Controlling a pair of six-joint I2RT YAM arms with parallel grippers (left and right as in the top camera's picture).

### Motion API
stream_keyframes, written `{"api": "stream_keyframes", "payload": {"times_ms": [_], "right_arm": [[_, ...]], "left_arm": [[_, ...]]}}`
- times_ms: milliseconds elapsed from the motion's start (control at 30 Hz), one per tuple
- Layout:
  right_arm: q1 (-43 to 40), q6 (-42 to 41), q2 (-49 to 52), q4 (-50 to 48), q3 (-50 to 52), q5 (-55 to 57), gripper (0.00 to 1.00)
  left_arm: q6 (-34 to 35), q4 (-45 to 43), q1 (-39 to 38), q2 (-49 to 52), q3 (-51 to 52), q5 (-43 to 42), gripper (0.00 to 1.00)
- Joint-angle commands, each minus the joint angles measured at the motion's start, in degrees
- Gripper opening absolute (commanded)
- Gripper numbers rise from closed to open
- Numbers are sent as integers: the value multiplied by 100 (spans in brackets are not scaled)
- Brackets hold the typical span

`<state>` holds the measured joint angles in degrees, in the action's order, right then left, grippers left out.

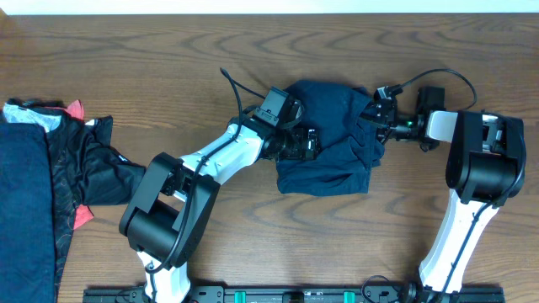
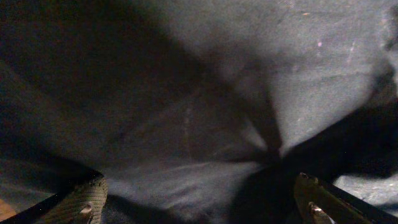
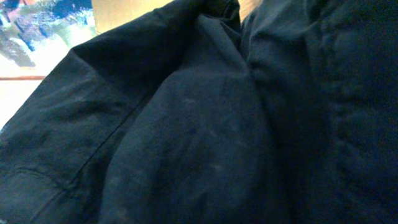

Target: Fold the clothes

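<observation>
A plain dark navy garment point(image 1: 333, 160) of the clothes lies bunched at the table's centre right. My left gripper point(image 1: 308, 143) is pushed against its left edge. In the left wrist view the garment point(image 2: 249, 74) fills the frame, and the gripper point(image 2: 199, 208) is open, its fingers point(image 2: 84, 202) far apart with loose cloth lying between them. My right gripper point(image 1: 376, 118) is at the garment's upper right edge, its tips buried in folds. The right wrist view shows mostly dark fabric point(image 3: 205, 124); no fingers show there.
More clothes are piled at the table's left edge: a navy piece point(image 1: 25, 194), a black mesh-like piece point(image 1: 97, 168) and a red trim point(image 1: 76, 109). Bare wooden table point(image 1: 253, 50) surrounds the centre garment. The arm bases stand along the front edge.
</observation>
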<state>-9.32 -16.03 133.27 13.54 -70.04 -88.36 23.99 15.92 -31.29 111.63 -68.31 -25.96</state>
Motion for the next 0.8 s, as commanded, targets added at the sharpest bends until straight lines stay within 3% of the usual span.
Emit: {"api": "stream_keyframes", "payload": {"times_ms": [0, 467, 533, 567, 600, 633, 667, 767], "right_arm": [[-291, 328, 1191, 61, 400, 3300, 1], [-304, 732, 1152, 63, 310, 3283, 1], [-304, 890, 1152, 125, 302, 3254, 49], [-304, 977, 1152, 146, 302, 3228, 51], [-304, 997, 1152, 146, 299, 3217, 43], [-306, 997, 1152, 144, 299, 3217, 6], [-308, 992, 1152, 144, 297, 3220, 1], [-308, 992, 1152, 146, 291, 3222, 1]], "left_arm": [[9, -96, -7, 203, 68, -157, 98], [9, -535, -2, 162, 68, -326, 98], [9, -535, -2, 162, 68, -295, 98], [9, -535, -2, 162, 68, -295, 98], [9, -535, -2, 162, 68, -295, 98], [7, -535, -2, 162, 68, -295, 98], [7, -535, -2, 162, 68, -295, 98], [7, -533, -2, 162, 68, -295, 98]]}}
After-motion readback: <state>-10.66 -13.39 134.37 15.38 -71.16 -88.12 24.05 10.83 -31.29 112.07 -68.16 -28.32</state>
